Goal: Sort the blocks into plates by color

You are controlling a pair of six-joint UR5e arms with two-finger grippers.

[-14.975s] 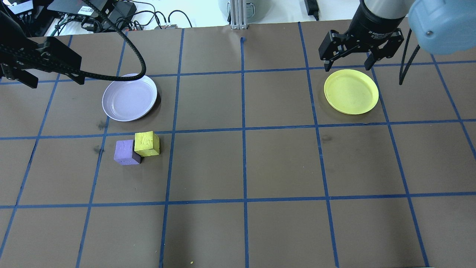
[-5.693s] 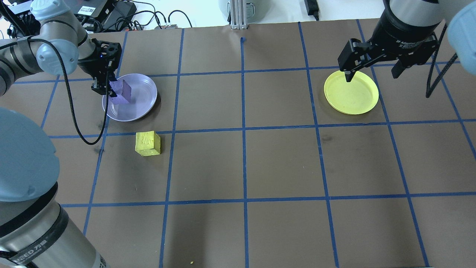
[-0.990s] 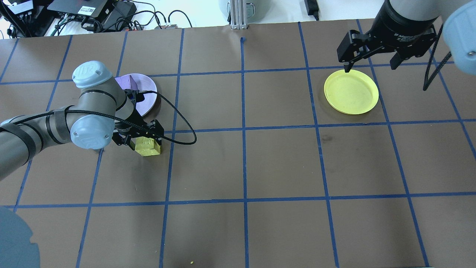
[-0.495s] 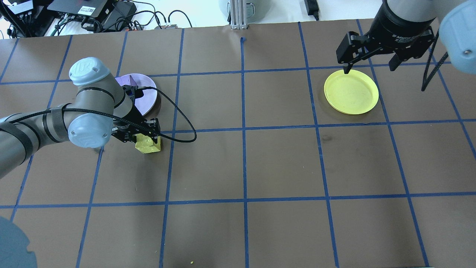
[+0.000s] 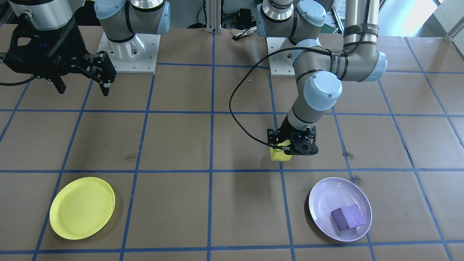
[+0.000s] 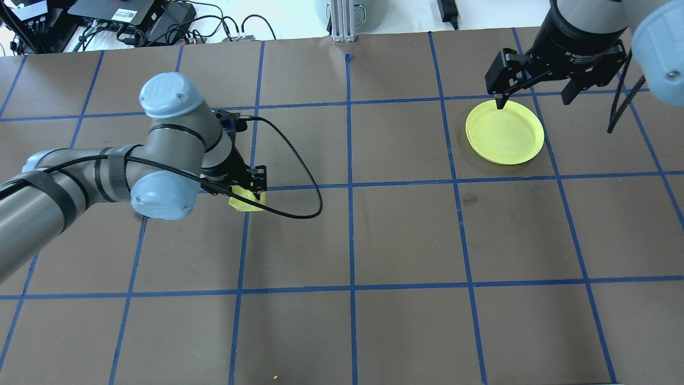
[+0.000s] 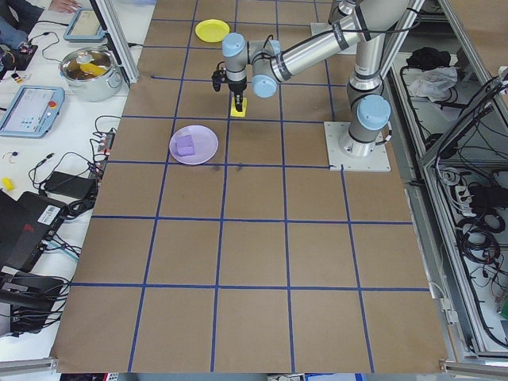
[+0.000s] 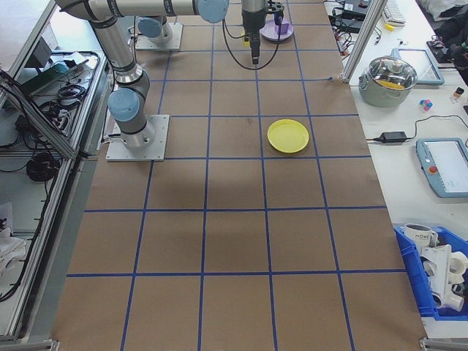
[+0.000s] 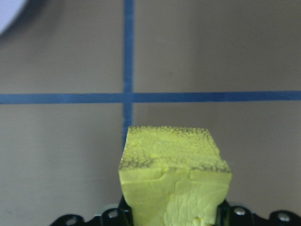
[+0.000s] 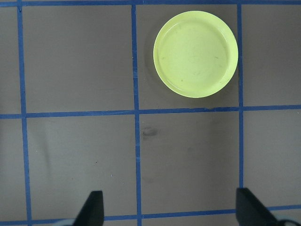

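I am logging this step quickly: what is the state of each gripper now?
Left gripper: closed on the yellow block.
Right gripper: open, holding nothing.

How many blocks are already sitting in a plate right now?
1: the purple block lies in the lavender plate. The yellow block is in the left gripper; the yellow plate holds nothing.

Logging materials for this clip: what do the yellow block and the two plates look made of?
Yellow block: likely foam, matte, with a pitted, cracked surface. Yellow plate and lavender plate: probably plastic, smooth, with a faint sheen and a few scuffs.
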